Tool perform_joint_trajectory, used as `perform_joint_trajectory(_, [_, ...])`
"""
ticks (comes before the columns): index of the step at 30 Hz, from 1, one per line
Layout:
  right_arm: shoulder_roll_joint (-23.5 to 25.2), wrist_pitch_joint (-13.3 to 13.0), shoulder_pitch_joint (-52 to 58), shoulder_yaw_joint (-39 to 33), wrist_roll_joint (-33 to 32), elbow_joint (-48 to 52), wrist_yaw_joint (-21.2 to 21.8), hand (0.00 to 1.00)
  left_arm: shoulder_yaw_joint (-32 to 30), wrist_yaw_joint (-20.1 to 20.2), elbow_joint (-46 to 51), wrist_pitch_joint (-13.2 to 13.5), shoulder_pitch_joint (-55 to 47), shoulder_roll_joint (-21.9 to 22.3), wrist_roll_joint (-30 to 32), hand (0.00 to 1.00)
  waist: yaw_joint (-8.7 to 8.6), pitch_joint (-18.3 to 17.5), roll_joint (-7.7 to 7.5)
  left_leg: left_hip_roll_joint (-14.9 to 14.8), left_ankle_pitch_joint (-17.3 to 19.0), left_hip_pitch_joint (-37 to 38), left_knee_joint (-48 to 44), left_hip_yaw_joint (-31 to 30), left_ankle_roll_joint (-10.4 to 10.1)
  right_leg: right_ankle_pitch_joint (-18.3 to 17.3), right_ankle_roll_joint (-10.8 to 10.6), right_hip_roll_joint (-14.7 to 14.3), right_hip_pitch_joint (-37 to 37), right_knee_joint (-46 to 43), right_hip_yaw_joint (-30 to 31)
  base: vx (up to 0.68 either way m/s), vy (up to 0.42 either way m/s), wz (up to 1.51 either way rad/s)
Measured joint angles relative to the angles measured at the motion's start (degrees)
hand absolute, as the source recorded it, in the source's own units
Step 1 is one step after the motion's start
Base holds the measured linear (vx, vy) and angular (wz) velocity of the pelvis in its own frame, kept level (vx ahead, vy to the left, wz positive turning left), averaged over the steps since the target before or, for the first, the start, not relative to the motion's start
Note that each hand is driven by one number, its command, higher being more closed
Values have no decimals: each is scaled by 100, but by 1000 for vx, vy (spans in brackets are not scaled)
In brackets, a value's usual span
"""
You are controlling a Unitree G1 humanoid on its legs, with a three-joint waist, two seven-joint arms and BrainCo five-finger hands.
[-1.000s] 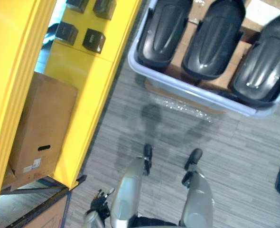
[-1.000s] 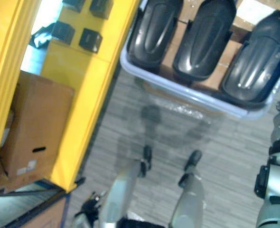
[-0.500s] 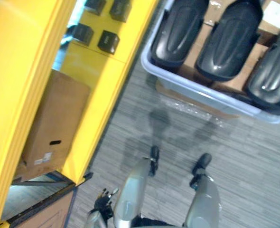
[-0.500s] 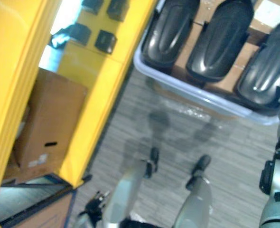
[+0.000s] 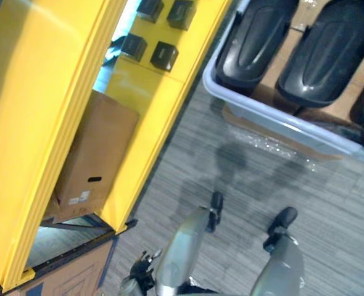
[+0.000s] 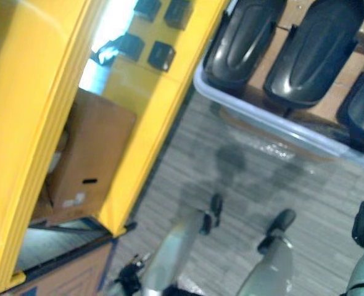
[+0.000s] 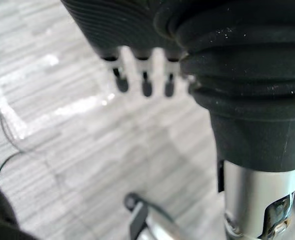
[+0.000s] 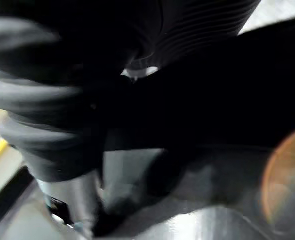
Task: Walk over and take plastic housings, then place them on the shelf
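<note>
The left hand (image 7: 127,30) hangs near the front corner of the yellow shelf (image 5: 46,123). Below its dark ribbed cover, straight fingers (image 7: 146,86) point down in a row, slightly apart, holding nothing over the striped grey carpet (image 5: 330,191). The right hand (image 8: 202,25) shows as a ribbed cover against blurred black, and whether its fingers are spread or curled cannot be told. The plastic housings (image 5: 256,40), glossy black rounded shells with a raised centre ridge, lie side by side on brown card in a pale plastic bin (image 5: 274,120) right of the shelf, their far ends cut off. In the shelf sit a plain cardboard box (image 5: 95,154) and small black boxes (image 5: 164,55)
</note>
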State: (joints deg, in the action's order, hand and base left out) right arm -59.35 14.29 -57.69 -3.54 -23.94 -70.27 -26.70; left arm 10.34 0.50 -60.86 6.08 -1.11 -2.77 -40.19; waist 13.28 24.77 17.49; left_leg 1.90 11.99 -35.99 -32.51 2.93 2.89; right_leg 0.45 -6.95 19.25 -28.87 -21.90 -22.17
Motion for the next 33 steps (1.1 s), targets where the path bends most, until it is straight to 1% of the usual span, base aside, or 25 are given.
perform_joint_trajectory(3, [-169,67,29,11,50,-141,-20,100,1,53,-14,-10,0,-1,0,0,5,-9,11,33,-2,2,3,-81,-4,-129,-12,52,0,-144,-76,23,-34,15])
perform_joint_trajectory(6, [-188,67,33,-38,304,-242,-106,100,1,97,-30,-1,0,-1,0,0,6,-14,1,40,-8,42,3,-115,-13,-209,-6,76,10,-246,-98,39,-39,9])
perform_joint_trajectory(11, [-135,74,147,-162,686,-315,-164,100,0,124,-16,-2,0,5,-35,0,2,-16,2,39,-8,215,30,-187,-16,-348,13,78,168,-337,-145,39,-38,6])
perform_joint_trajectory(15, [-6,65,270,-251,936,-317,-210,100,-12,125,25,-2,-4,3,-38,0,-19,-12,-3,5,25,320,11,-251,-70,-415,48,48,308,-380,-216,2,-23,5])
perform_joint_trajectory(18, [168,43,272,-253,1199,-276,-244,100,-55,86,131,2,-35,1,-37,0,-78,9,-32,-21,41,413,-9,-264,-93,-450,57,39,409,-429,-241,-12,-4,1])
perform_joint_trajectory(20, [325,19,270,-250,1436,-181,-292,100,-78,76,192,37,-68,-20,-37,0,-178,46,-81,-58,58,420,-48,-301,-116,-469,65,1,454,-449,-267,-45,-12,2])
perform_joint_trajectory(22, [524,17,273,-248,1730,-77,-522,100,-216,62,279,57,-97,-29,-35,0,-241,125,-188,-109,75,498,-67,-293,-137,-490,96,-36,521,-471,-266,-51,-21,-6])
perform_joint_trajectory(23, [628,23,276,-239,1917,81,-671,100,-312,38,355,88,-132,-35,-32,0,-311,183,-268,-128,76,541,-64,-296,-140,-502,108,-50,567,-480,-267,-44,-28,-7])
perform_joint_trajectory(26, [675,23,310,-214,2355,500,-897,100,-430,-42,446,112,-140,-78,-28,0,-401,297,-429,-157,75,692,-14,-271,-142,-503,111,-74,691,-457,-253,-27,-12,-5])
perform_joint_trajectory(27, [719,19,313,-205,2528,707,-992,100,-548,-50,531,135,-164,-89,-29,0,-454,370,-534,-164,70,791,23,-247,-149,-502,111,-82,764,-436,-228,-11,4,-5])
perform_joint_trajectory(28, [740,11,319,-203,2579,802,-1033,100,-569,-57,575,137,-176,-109,-28,0,-481,396,-572,-175,70,831,34,-244,-149,-500,109,-96,807,-417,-226,1,2,-8])
perform_joint_trajectory(30, [776,-1,372,-210,2775,1136,-1209,100,-738,-170,758,146,-180,-146,-30,0,-543,515,-749,-194,47,1070,197,-228,-182,-480,88,-145,1024,-271,-226,1,-2,-3])
perform_joint_trajectory(32, [799,-5,435,-223,2830,1414,-1337,100,-867,-235,904,168,-205,-154,-30,0,-600,560,-832,-202,11,1263,353,-243,-220,-448,82,-190,1220,-118,-262,21,-10,0])
perform_joint_trajectory(33, [868,-9,550,-246,2938,1718,-1411,100,-980,-298,1052,220,-267,-158,-32,0,-623,558,-909,-214,-19,1407,494,-231,-245,-423,85,-224,1340,-5,-269,59,-22,-2])
